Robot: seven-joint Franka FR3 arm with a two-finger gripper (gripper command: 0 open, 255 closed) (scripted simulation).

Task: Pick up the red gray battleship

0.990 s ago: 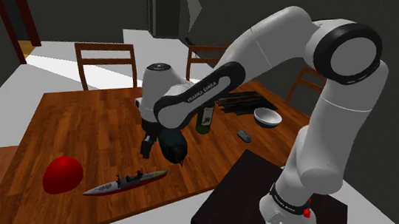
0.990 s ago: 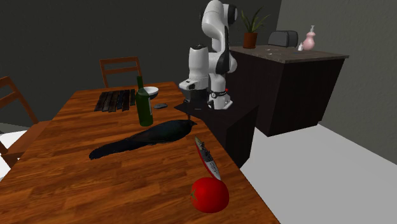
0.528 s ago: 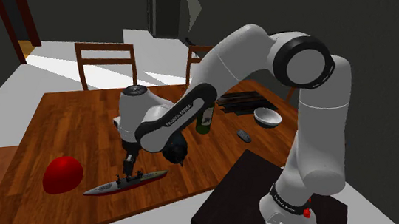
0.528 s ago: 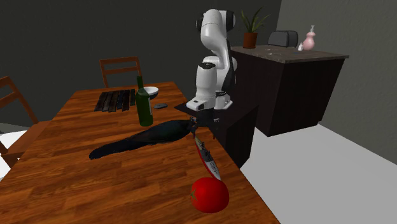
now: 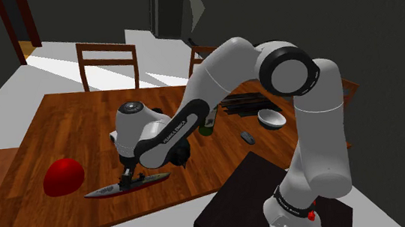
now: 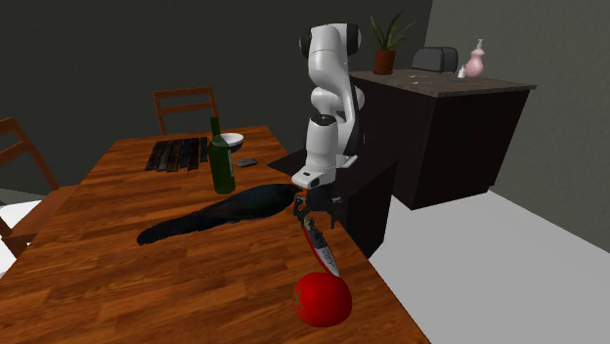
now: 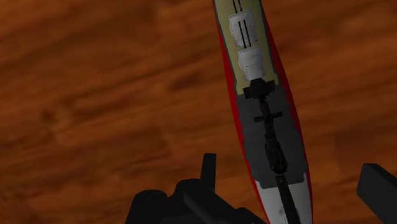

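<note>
Two black fingers (image 7: 208, 168) stand spread in the wrist view. The battleship (image 7: 267, 114) lies lengthwise between them, and neither finger touches its hull. That view gives the ship's detail: a tan deck with white turrets, a dark grey superstructure and a red strip along the hull's side, all over the brown wood grain of the counter (image 7: 95, 95). The shoulder view gives the wider placing: the hand (image 5: 127, 176) hangs low, right above the ship's middle, and the ship lies flat near the counter's near edge. A red rounded thing (image 5: 63, 176) sits just beside the ship's end at that view's left; whether the two touch I cannot tell. Past the white arm (image 5: 220, 77) that view shows a pale bowl (image 5: 271, 118) and a small dark object (image 5: 247, 136), with a wooden chair (image 5: 106, 63) at the counter's far side. The second exterior view looks along the counter from the other end, so the red thing is nearest and the ship runs from it toward the hand. It shows in full the green bottle (image 6: 223, 161), upright and half hidden behind the arm in the shoulder view, with a dark slatted thing (image 6: 178, 154) beside it. It also shows a dark cabinet (image 6: 459, 137) bearing a potted plant (image 6: 383, 44) and a pink bottle (image 6: 474, 61).
</note>
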